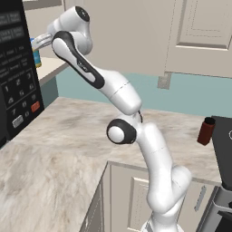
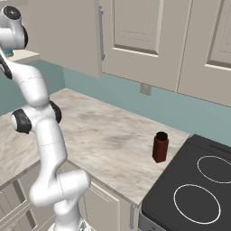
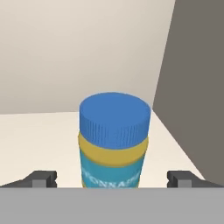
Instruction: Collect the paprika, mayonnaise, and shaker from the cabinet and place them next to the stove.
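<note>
The mayonnaise (image 3: 113, 140), a squat jar with a blue lid and a yellow-and-blue body, stands upright on the shelf of the cabinet (image 3: 39, 135). My gripper (image 3: 112, 179) is open, one fingertip on each side of the jar, apart from it. From the left base view the jar (image 1: 35, 55) shows at the shelf's edge, just past my hand. The paprika (image 2: 160, 146), a dark red bottle with a black cap, stands on the counter beside the stove (image 2: 198, 189). It also shows at the right of the left base view, paprika (image 1: 206, 130). The shaker is out of view.
A black microwave (image 1: 16, 81) with a keypad is beside the shelf, left of my arm. Beige panelled wall cabinets (image 2: 135, 27) hang over the marbled counter (image 2: 103, 135). A grey side wall (image 3: 192, 78) closes the shelf on the right of the hand view.
</note>
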Robot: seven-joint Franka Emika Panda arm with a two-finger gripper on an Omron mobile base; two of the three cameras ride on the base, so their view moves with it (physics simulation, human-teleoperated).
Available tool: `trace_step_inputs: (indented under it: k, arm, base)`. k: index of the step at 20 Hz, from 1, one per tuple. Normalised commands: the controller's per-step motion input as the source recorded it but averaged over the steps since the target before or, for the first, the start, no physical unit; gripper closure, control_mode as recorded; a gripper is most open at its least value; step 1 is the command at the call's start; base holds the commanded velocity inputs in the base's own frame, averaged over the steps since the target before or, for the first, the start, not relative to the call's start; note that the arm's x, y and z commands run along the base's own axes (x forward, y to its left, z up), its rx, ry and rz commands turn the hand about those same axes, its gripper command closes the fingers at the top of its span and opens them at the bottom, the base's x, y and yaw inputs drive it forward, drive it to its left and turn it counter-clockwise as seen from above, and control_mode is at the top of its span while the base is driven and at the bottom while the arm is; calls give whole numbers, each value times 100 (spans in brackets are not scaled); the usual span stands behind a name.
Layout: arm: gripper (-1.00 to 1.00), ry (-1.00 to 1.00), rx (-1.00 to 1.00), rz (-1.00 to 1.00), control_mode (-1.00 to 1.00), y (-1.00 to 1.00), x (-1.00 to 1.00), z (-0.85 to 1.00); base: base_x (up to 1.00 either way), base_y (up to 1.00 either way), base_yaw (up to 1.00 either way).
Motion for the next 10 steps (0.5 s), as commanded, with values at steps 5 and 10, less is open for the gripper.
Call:
trace_step_inputs:
  k: [5,10]
  arm:
    - [-100,0,0,0,-100,18,12,3]
    - [-100,0,0,0,-100,3,10,5]
  base:
    - [0,0,0]
    - [0,0,0]
